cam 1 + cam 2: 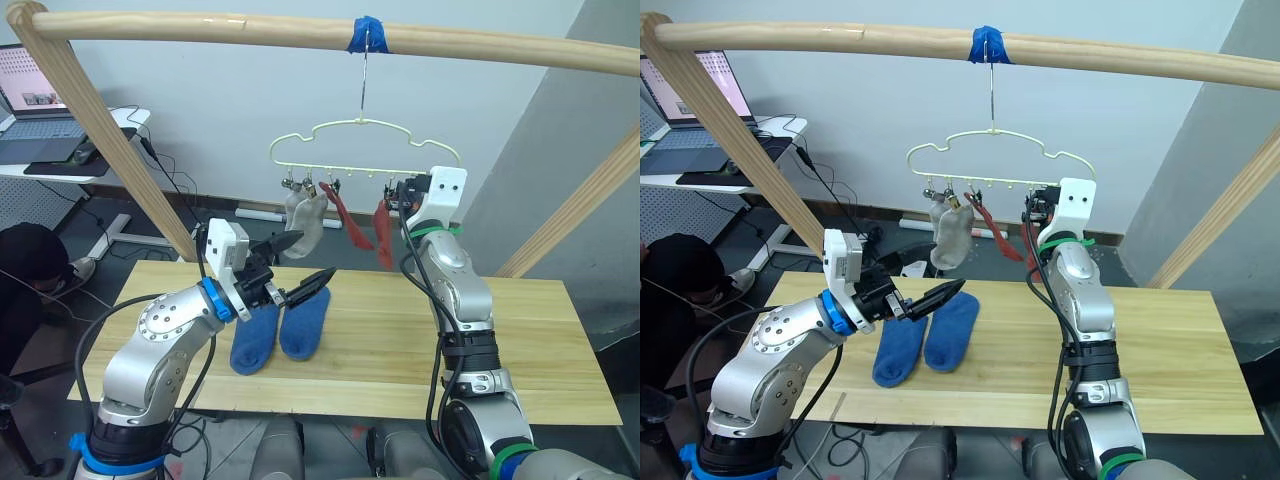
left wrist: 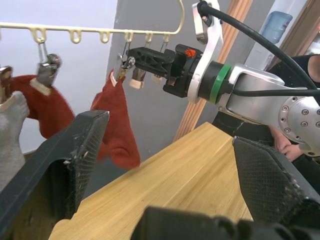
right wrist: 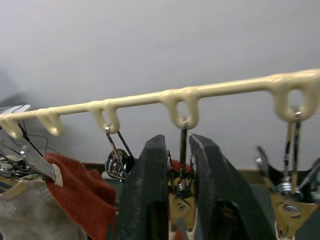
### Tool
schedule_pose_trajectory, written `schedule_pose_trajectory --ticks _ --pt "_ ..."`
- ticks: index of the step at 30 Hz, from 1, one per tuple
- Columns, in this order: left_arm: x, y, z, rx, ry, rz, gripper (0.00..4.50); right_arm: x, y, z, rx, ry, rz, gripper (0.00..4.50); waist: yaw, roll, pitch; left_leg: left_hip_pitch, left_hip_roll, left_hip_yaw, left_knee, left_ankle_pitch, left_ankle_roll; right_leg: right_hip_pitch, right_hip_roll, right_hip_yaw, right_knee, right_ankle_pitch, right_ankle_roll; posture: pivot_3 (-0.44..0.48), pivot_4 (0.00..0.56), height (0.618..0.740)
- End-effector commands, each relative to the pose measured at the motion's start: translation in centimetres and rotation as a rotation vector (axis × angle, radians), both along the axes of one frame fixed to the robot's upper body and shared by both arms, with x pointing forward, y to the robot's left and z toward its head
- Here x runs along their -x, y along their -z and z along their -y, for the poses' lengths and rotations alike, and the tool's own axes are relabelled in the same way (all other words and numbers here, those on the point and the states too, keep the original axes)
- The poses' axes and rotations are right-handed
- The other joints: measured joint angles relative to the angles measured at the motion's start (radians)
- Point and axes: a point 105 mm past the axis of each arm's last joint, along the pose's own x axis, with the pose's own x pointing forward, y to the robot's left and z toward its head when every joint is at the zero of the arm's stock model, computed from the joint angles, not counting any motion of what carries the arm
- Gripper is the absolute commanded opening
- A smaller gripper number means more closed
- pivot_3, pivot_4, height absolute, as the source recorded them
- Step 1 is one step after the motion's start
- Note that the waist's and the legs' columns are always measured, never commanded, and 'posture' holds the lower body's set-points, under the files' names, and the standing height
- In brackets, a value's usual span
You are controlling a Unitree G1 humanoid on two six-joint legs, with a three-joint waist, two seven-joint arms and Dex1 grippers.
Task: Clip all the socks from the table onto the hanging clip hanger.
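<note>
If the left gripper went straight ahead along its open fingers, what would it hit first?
Probably the red sock hanging from the clip hanger, or the right gripper beside it, shut on a clip. The left gripper aims up over the table toward them; depth is unclear.

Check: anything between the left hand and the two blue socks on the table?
Nothing visible. The left hand hangs open well above the blue socks, which lie side by side on the table with no object between them.
</note>
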Motion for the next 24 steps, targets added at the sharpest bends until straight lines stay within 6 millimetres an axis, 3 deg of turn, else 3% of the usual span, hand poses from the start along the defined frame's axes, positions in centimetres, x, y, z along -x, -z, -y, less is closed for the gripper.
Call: schedule_pose_trajectory --ticks 1,7,11,15,24 --pt "0.8 -0.9 0.7 0.012 0.024 0.048 4.50 0.4 -2.3 -0.3 -0.011 -0.009 0.084 0.07 0.000 0.000 0.000 0.000 0.000 0.000 0.000 0.000 0.000 0.000 0.000 0.000 0.000 0.000 0.000 0.139 0.143 0.740" --pt "0.7 1.3 0.5 -0.003 -0.021 -0.043 4.50 0.5 -2.4 0.7 0.013 -0.034 0.080 0.07 -0.001 0.000 0.000 0.000 0.000 0.000 0.000 0.000 0.000 0.000 0.000 0.000 0.000 0.000 0.000 0.127 0.152 0.740" --pt "-1.2 6.6 -2.7 -0.099 -0.222 -0.224 4.50 0.8 -2.8 1.0 0.073 -0.155 0.060 0.07 -0.002 0.001 0.001 0.000 0.000 0.000 0.000 0.000 0.000 0.000 0.000 0.000 0.000 0.000 0.000 0.092 0.159 0.740" --pt "-2.7 10.5 -5.1 -0.179 -0.341 -0.308 4.50 1.2 -3.2 1.6 0.120 -0.213 0.047 0.07 -0.006 0.002 0.001 0.000 0.000 0.000 0.000 0.000 0.000 -0.001 0.000 0.001 0.000 -0.002 -0.002 0.064 0.165 0.740" --pt "-5.7 15.5 -2.0 -0.343 -0.256 -0.304 4.50 1.9 -3.1 1.7 0.128 -0.227 0.016 0.07 -0.010 0.002 0.002 -0.001 0.000 0.001 -0.001 0.000 0.000 -0.001 0.000 0.000 -0.001 -0.003 -0.004 0.005 0.170 0.740"
